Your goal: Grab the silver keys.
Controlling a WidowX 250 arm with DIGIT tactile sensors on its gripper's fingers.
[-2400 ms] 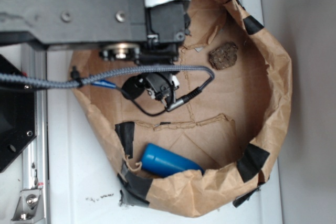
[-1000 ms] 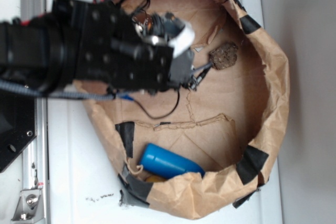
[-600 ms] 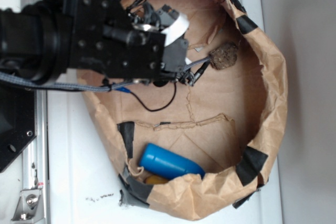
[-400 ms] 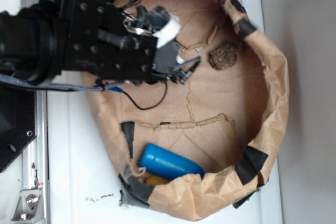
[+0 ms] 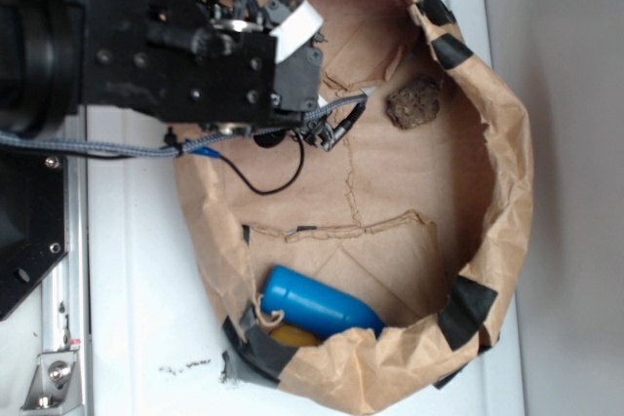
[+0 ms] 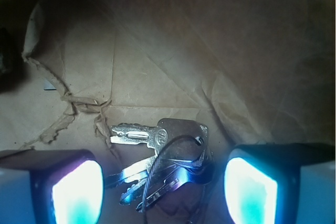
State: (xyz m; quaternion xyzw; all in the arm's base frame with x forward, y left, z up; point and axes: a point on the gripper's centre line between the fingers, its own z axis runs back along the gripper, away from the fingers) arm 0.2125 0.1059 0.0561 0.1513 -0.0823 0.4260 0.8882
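In the wrist view the silver keys (image 6: 169, 149) lie fanned out on a ring on the brown paper floor. They sit between my two fingers, whose glowing pads (image 6: 77, 192) stand far apart on either side. My gripper (image 6: 165, 188) is open and low over the keys, not touching them as far as I can see. In the exterior view the black arm (image 5: 146, 41) covers the upper left of the paper bag (image 5: 509, 172). Keys and fingers are both hidden under it there.
A rough brown lump (image 5: 413, 102) lies to the right of the arm. A blue cylinder (image 5: 317, 301) rests against the bag's lower wall with something orange (image 5: 292, 336) beneath it. A black cable (image 5: 265, 182) loops below the arm. A torn paper seam (image 6: 68, 109) runs left of the keys.
In the exterior view the arm has moved a little to the left. The lump, earlier touched by the cable plug, now lies free.
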